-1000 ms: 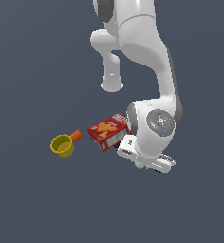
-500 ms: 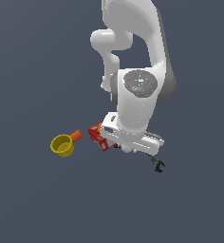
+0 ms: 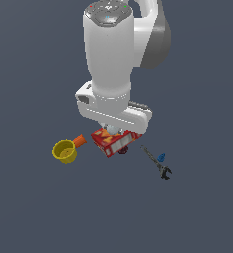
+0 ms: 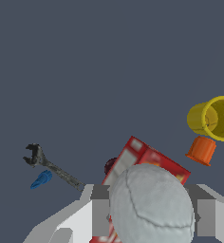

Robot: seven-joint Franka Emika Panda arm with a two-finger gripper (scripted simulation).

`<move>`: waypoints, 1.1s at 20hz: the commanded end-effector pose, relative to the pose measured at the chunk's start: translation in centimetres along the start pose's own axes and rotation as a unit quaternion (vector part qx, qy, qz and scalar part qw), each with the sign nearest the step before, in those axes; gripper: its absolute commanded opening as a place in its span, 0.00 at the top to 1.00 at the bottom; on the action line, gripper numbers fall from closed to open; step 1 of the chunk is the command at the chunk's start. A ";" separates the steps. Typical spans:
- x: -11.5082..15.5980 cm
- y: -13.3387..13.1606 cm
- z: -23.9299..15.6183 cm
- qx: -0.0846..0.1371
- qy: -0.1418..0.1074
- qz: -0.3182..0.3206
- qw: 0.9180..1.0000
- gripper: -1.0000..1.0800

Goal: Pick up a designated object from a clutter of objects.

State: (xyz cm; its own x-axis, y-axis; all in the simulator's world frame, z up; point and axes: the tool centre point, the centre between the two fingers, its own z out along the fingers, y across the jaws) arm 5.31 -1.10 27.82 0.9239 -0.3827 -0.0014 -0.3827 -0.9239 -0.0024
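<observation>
The white ball [image 4: 151,206] fills the space between my gripper's fingers [image 4: 100,211] in the wrist view. My gripper [image 4: 152,214] is shut on it. In the exterior view the ball [image 3: 112,130] shows just under the hand, with my gripper [image 3: 112,132] right above the red cracker box [image 3: 114,143]. The box also shows behind the ball in the wrist view [image 4: 135,159].
A yellow cup [image 3: 64,151] and a small orange object lie to the exterior view's left of the box. A dark slim wrench [image 3: 156,163] and a tiny blue piece [image 3: 161,157] lie to its right. A small dark red object [image 4: 110,166] sits by the box.
The arm has swung round and the hand has moved from the box's right side to over the box. The wrench and the blue piece have come into view.
</observation>
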 end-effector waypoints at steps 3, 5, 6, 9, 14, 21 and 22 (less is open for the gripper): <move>-0.2 3.3 -4.6 0.000 0.000 0.000 1.000 1.00; -0.2 4.7 -6.5 0.000 0.000 0.000 1.000 1.00; -0.3 5.4 -7.4 0.000 0.000 0.000 1.000 1.00; -0.3 7.1 -9.8 0.000 0.000 0.000 1.000 1.00; -0.2 9.2 -12.9 -0.001 0.000 0.000 1.000 1.00; 0.0 10.5 -14.7 -0.001 0.001 -0.001 1.000 1.00; 0.0 10.5 -14.8 -0.001 0.001 -0.001 1.000 1.00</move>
State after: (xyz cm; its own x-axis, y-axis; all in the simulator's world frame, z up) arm 1.30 -10.78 42.40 0.9239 -0.3827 0.0007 -0.3827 -0.9239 -0.0005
